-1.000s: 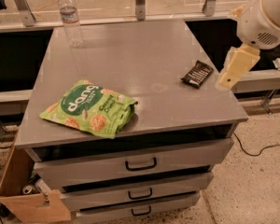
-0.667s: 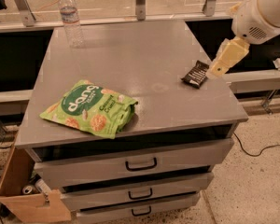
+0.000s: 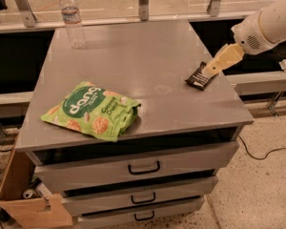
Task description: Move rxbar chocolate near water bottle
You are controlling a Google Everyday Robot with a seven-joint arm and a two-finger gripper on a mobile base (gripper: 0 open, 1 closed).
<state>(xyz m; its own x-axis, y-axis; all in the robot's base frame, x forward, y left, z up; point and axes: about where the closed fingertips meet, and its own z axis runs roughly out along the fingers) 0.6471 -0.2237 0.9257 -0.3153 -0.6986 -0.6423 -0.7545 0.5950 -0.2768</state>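
The rxbar chocolate, a small dark bar with white lettering, lies flat near the right edge of the grey cabinet top. The water bottle, clear with a white cap and a white and red label, stands upright at the far left corner. My gripper, with its cream-coloured fingers, comes in from the upper right and its tip is just over the right end of the bar. The white arm runs off the right edge of the view.
A large green "dang" chip bag lies at the front left of the top. Below are three drawers. An open cardboard box sits on the floor at the left. A black cable lies on the floor at the right.
My gripper has moved down and left, from beside the table's right edge to the right end of the bar. The bar, the bottle and the bag have not moved.
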